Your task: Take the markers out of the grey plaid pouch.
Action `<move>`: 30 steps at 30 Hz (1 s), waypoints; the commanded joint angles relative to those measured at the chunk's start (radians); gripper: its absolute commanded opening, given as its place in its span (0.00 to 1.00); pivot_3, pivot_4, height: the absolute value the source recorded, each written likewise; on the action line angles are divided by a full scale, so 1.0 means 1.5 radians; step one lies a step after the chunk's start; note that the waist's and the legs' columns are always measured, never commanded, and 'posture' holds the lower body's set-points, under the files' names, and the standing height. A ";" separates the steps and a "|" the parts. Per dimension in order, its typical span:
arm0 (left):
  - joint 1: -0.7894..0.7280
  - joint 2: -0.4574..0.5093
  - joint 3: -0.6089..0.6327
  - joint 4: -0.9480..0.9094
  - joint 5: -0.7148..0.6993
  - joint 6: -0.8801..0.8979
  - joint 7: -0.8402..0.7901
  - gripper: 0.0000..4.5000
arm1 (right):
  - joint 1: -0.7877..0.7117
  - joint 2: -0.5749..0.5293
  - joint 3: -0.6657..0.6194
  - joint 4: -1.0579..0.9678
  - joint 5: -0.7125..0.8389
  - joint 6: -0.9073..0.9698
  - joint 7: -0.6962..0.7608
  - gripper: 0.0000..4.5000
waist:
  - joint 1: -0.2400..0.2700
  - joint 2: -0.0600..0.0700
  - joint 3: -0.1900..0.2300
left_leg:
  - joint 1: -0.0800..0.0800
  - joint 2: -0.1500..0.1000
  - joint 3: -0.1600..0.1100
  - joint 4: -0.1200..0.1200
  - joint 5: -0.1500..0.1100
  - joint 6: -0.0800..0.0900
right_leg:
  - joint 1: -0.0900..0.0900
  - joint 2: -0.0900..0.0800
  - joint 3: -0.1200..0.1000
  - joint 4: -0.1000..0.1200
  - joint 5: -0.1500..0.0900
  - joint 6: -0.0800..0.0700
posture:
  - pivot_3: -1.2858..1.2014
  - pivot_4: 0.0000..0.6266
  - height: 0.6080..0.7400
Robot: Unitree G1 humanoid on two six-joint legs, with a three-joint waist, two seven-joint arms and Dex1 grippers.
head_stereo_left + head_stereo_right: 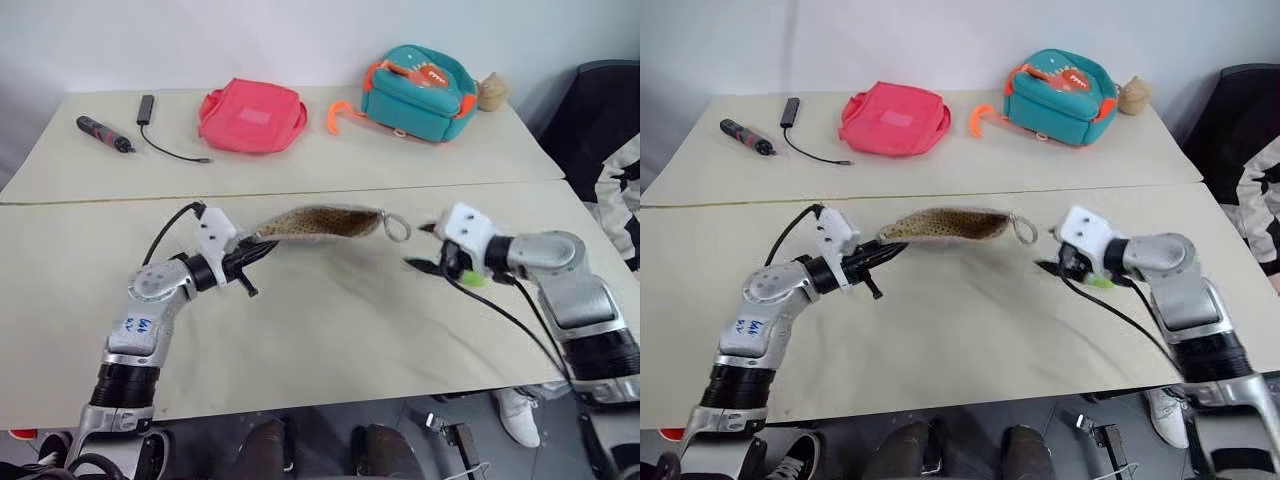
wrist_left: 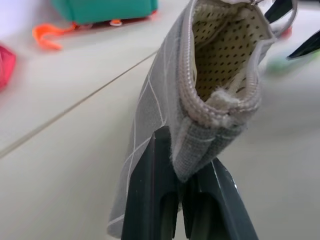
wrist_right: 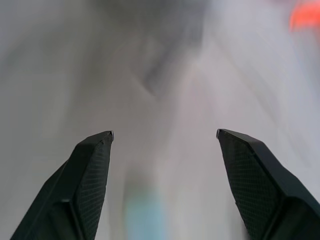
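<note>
the left gripper [image 2: 182, 200] is clamped on one end of the pouch [image 1: 325, 222], holding it up long-ways over the table [image 1: 330, 330] with its open mouth facing up and its loop end toward the right gripper [image 1: 428, 248], whose spread, empty fingers are just beside that end and nearer to a yellow-green marker [image 1: 473, 279].

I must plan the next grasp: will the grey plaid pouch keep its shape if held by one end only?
Probably not: the grey plaid pouch looks like soft fabric. Pinched by the left gripper, it bows along its length. Its open mouth may collapse.
</note>
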 commanded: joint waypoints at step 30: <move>0.046 -0.021 0.538 0.004 -0.471 0.442 0.440 0.63 | 0.009 0.188 0.061 -0.074 0.073 0.041 -0.073 0.79 | 0.004 -0.002 0.000 | 0.000 -0.001 0.001 -0.001 -0.002 -0.005 | -0.002 0.001 0.009 0.001 0.000 0.000 | 0.52 0.24 1.00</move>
